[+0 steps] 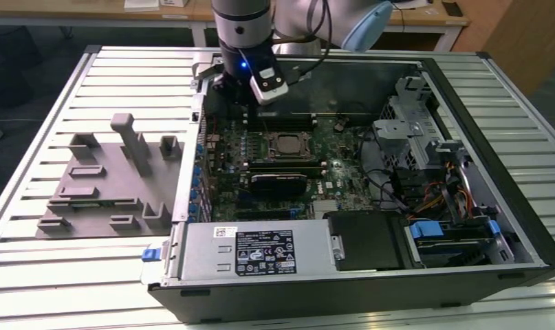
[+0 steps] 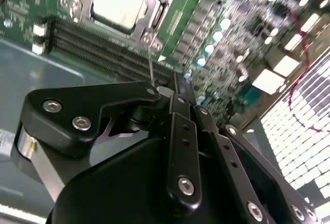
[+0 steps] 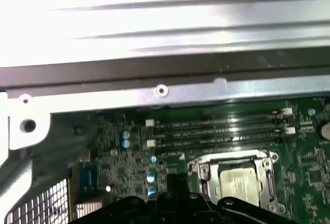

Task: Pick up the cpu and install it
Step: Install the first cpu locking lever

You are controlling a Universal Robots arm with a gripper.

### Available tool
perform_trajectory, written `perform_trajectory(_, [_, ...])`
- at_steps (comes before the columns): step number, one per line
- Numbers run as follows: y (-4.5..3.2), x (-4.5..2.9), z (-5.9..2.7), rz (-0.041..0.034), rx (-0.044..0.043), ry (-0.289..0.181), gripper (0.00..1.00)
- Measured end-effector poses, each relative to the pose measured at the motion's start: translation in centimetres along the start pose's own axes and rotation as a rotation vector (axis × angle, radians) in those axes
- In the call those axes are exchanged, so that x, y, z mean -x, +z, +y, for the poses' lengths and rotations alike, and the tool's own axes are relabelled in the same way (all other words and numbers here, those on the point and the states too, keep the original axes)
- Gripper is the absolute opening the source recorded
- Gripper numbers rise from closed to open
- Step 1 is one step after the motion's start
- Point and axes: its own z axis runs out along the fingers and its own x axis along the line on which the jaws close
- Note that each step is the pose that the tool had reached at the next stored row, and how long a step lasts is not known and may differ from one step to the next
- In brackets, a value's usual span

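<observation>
cpu point(image 1: 285, 144) seated in socket frame point(image 1: 307, 155)

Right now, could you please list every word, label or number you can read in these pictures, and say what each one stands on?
No text can be read here.
The black label on the power supply: print too small.
The white sticker above it: too small.
The cpu top: markings blurred.
The motherboard lettering in the first wrist view: blurred.
</observation>
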Motion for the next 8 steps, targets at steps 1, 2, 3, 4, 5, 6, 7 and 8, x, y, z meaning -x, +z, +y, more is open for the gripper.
perform_trajectory(1, [0.00,-0.01,0.00,0.0013,0.0122,0.001,0.11])
perform_trajectory(2, [0.00,-0.03,-0.01,0.0025,0.0246,0.002,0.11])
perform_trajectory(3, [0.00,-0.03,-0.01,0.0040,0.0375,0.002,0.11])
perform_trajectory(4, [0.00,-0.04,-0.01,0.0052,0.0498,0.003,0.11])
perform_trajectory(5, [0.00,-0.04,-0.01,0.0061,0.0588,0.004,0.11])
perform_trajectory(6, [0.00,-0.04,-0.01,0.0062,0.0594,0.004,0.11])
perform_trajectory(7, [0.00,-0.04,-0.01,0.0063,0.0597,0.004,0.11])
perform_trajectory(8, [0.00,-0.03,-0.01,0.0062,0.0598,0.004,0.11])
